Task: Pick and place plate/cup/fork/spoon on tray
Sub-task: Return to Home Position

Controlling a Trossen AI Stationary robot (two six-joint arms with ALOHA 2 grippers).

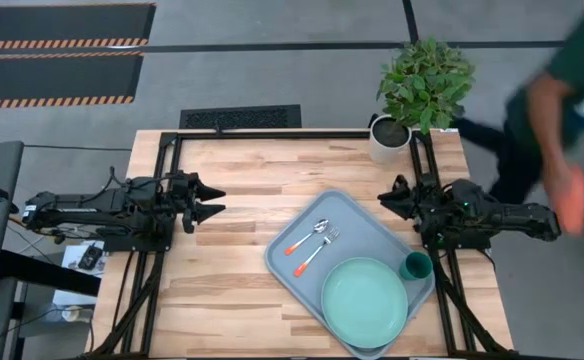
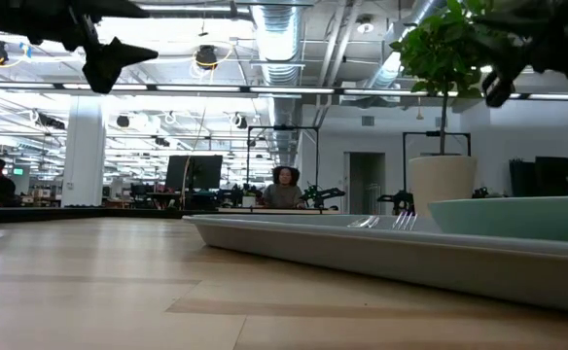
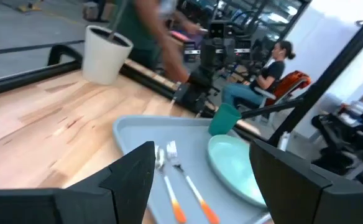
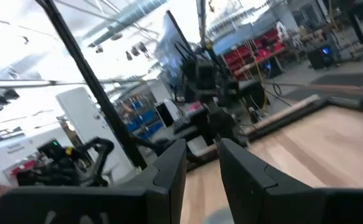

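**A:** Where does the tableware sit?

**B:** All of it is on the tray point(image 1: 357, 222), a big pale grey-blue rectangle with rounded corners and a raised rim. The tray lies askew on the wooden table point(image 1: 222, 270), toward the right arm's side.

**A:** And the plate?

**B:** The plate point(image 1: 364, 302) is round, flat and pale mint green. It fills the tray's end at the bottom of the high view. The cup point(image 1: 416, 266), small, dark green and without a handle, stands upright just beside it in the tray's corner near the right arm.

**A:** The cutlery?

**B:** The spoon point(image 1: 308, 237) and the fork point(image 1: 318, 252) lie side by side on the tray's other half. They are slim and silver with orange handle ends, and the fork is the one nearer the plate.

**A:** The claws?

**B:** The left gripper point(image 1: 220, 200) hovers over bare wood, well apart from the tray, with its fingers spread wide and empty. The right gripper point(image 1: 384, 198) hangs at the tray's far right edge, near a white plant pot point(image 1: 387, 140). Its fingers show a narrow gap with nothing between them.

**A:** Anyone about?

**B:** A blurred person point(image 1: 547, 100) is beside the table's right side.
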